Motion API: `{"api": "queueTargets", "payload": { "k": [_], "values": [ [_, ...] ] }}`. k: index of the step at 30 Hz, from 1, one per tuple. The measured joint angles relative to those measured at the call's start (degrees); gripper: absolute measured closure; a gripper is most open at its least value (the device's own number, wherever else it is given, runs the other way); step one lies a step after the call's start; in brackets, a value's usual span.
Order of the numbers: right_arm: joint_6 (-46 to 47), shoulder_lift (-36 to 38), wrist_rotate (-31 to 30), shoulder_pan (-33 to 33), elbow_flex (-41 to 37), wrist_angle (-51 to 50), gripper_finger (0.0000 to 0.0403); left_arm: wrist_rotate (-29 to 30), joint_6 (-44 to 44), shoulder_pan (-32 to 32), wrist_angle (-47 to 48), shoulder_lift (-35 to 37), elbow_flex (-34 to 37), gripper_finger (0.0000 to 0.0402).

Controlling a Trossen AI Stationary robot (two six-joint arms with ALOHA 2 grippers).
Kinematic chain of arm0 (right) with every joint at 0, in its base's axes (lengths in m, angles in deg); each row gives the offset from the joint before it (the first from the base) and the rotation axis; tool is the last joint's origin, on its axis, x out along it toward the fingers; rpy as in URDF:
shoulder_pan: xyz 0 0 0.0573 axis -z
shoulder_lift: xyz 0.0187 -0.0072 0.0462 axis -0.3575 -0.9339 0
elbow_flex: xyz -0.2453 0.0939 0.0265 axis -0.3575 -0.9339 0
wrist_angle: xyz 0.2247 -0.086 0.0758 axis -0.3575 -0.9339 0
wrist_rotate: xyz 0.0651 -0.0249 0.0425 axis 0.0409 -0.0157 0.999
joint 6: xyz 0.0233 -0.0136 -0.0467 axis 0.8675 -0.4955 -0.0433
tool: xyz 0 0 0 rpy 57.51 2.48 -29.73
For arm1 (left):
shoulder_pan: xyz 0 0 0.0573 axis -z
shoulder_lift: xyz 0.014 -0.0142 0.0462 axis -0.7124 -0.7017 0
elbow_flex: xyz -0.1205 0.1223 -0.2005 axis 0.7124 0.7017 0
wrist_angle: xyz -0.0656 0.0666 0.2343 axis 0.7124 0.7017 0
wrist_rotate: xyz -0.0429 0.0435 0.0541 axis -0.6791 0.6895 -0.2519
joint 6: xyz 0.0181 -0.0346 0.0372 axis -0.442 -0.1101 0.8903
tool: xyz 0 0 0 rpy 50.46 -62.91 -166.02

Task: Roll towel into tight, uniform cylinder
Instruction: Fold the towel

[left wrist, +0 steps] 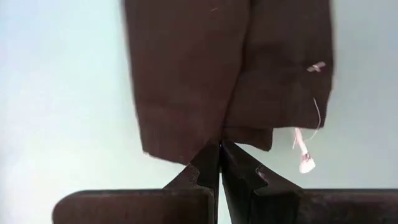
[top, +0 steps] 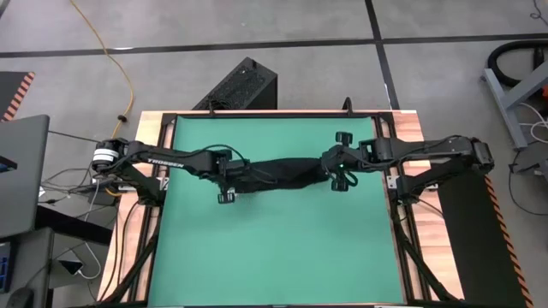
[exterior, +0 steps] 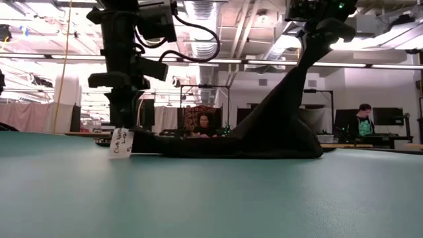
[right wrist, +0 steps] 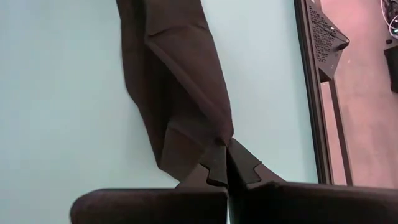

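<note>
The towel (top: 282, 175) is a black cloth bunched into a long band across the middle of the green mat (top: 274, 248), between my two grippers. My left gripper (top: 233, 177) (left wrist: 221, 149) is shut on its left end, low over the mat, beside the small white tag (exterior: 121, 142) (left wrist: 305, 162). My right gripper (top: 332, 167) (right wrist: 225, 149) is shut on the right end and stands higher. In the low view the towel (exterior: 264, 132) rises like a tent to the right gripper (exterior: 317, 30), while its middle and left part lie on the mat. My left gripper pinches the towel's left end edge (left wrist: 217, 138) between its two fingers, where two folded flaps meet. The fingers come steeply from above. That end stays down at the mat, with the tag hanging to the mat beside it. My right gripper pinches a folded corner at the towel's right end (right wrist: 217, 138) between its two fingers. The fingers slant down from the table's right side. That end is lifted clear, and the cloth slopes down from the fingers to the mat.
A black ribbed box (top: 244, 85) stands beyond the table's far edge. The mat has wooden borders at left and right (top: 415, 128). A laptop (top: 21, 171) sits off the table's left. Two people (exterior: 203, 122) (exterior: 362, 119) sit in the room behind.
</note>
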Motion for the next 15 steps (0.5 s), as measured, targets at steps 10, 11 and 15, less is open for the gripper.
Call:
{"api": "queueTargets", "payload": {
  "k": [10,11,15],
  "values": [
    [-0.02,0.00,0.00,0.00,0.00,0.00,0.0399,-3.14,1.36,-0.73,-3.85,0.00,1.64,0.0401],
    [-0.02,0.00,0.00,0.00,0.00,0.00,0.0399,-2.65,1.99,-0.73,-3.94,0.00,1.64,0.0401],
    [-0.21,0.00,0.00,0.00,0.00,-0.04,0.0399,-0.97,4.04,-0.73,-4.04,0.00,1.64,0.0396]
  ]
}}
